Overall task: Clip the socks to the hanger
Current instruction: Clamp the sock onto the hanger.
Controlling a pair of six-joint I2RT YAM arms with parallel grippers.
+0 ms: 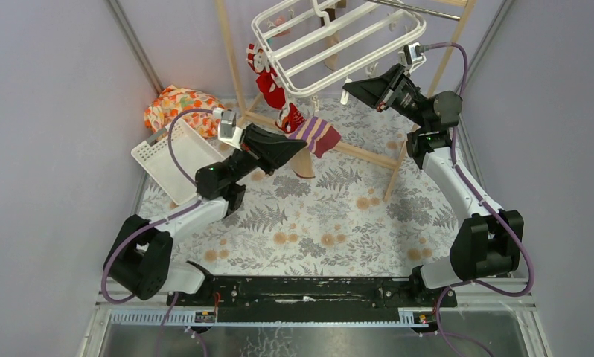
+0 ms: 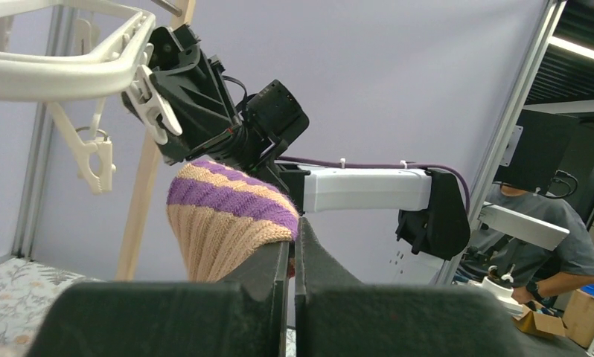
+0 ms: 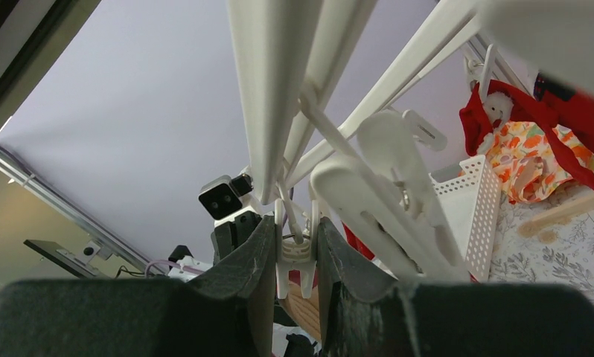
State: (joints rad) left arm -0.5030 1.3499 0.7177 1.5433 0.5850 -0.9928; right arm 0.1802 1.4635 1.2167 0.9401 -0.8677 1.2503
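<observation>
Left gripper clamps purple-striped red-toed sock below white plastic grid hanger; right gripper squeezes small white clip above sock.

White plastic grid hanger above table far edge, red patterned socks under its left side; white slotted basket at left edge.

Two red socks, one striped sock, one hanger, one basket
</observation>
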